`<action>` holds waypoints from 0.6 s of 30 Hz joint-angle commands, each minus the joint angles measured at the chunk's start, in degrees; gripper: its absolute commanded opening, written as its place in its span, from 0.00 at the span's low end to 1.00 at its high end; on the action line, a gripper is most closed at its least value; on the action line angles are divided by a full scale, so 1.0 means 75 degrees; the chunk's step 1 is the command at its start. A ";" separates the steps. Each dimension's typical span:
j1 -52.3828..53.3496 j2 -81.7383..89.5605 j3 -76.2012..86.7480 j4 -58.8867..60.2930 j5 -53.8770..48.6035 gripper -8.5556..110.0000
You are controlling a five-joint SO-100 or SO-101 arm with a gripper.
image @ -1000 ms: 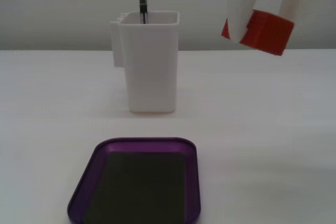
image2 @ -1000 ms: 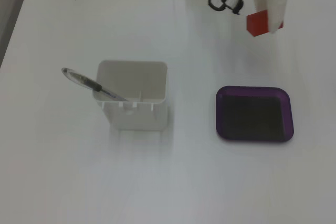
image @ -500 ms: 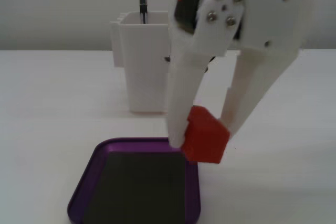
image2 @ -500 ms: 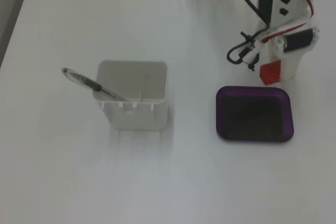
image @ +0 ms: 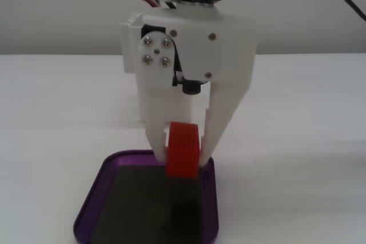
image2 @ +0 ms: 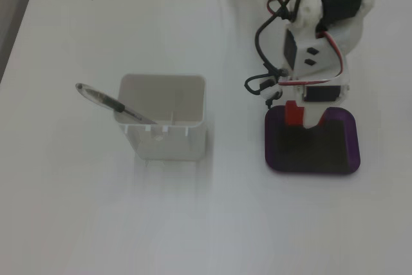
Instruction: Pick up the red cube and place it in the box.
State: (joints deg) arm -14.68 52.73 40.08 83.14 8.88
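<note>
White plastic arm (image: 194,55) with four silver screws at nine o'clock on its gripper (image: 182,155); red and black cables (image2: 273,43) loop outside.

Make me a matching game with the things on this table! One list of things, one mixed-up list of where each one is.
Things:
1. cube
2. pen
3. tray
4. tub

Places:
a. leaning in the tub
b. flat on the table, under the claw
c. pinched in the claw
d. standing left of the tray in the view from above

Pairs: 1-c, 2-a, 3-b, 4-d
</note>
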 commanded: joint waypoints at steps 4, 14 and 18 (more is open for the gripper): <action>0.0059 0.0023 -0.0293 0.0059 0.0035 0.07; 0.0082 0.0012 -0.0293 -0.0023 -0.0023 0.07; 0.0082 0.0012 -0.0281 -0.0035 -0.0023 0.07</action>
State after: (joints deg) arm -14.06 51.77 39.81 83.32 8.88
